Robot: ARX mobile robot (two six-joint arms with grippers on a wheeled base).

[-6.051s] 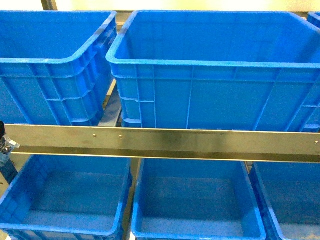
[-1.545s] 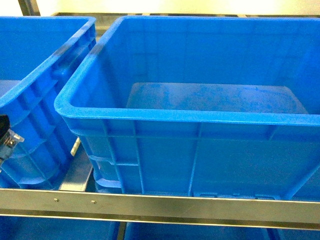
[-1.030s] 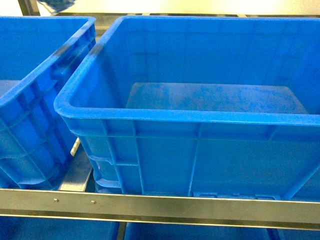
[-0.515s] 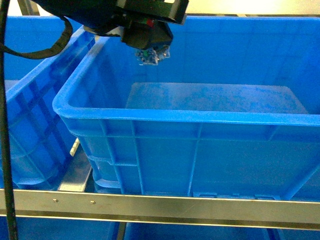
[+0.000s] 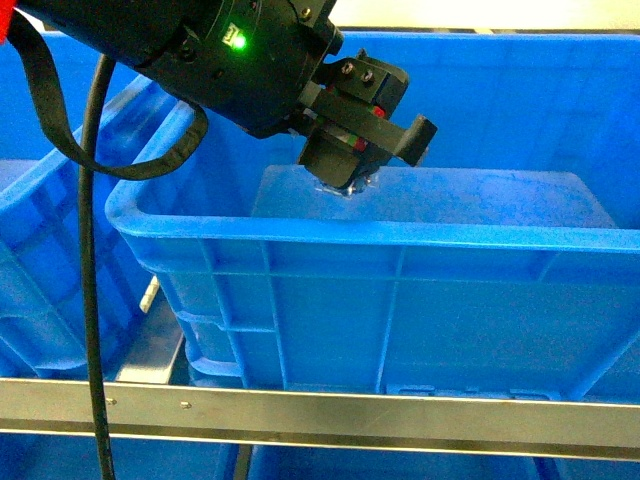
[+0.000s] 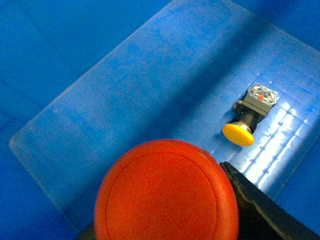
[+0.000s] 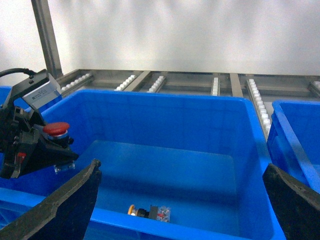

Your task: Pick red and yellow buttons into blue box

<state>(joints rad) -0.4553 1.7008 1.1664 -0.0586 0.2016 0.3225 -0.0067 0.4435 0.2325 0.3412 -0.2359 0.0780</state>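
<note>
The left gripper (image 5: 352, 172) has dropped lower into the blue box (image 5: 380, 232), clenching the red button (image 6: 167, 192) (glossy domed cap); the yellow button (image 6: 250, 116) lies at 2 o'clock.

Your left arm (image 5: 200, 60) reaches in from ten o'clock, wrist pitched down toward four o'clock. Its left gripper (image 5: 350, 175) is clamped on the red button (image 6: 167, 192). Your right gripper (image 7: 180, 200) hangs at six o'clock with fingers (image 7: 65, 202) spread wide.
</note>
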